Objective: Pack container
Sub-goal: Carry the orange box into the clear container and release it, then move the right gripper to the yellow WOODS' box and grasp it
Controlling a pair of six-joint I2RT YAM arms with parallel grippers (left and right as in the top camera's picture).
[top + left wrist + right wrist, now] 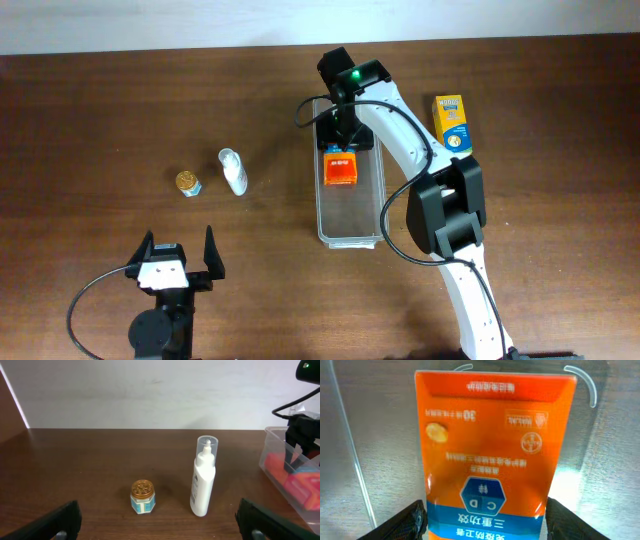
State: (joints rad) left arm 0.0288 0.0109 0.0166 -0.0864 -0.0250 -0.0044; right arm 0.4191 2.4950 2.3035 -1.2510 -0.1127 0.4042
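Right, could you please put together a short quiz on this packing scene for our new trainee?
1. True or false: the yellow box already lies inside the container.
2. What sits between the fingers of the right gripper? A) the yellow box B) the orange box C) nothing
3. Fill in: the left gripper is ____, with nothing between its fingers.
Key: 1 false, it stands on the table beside the container; 2 B; 3 open.
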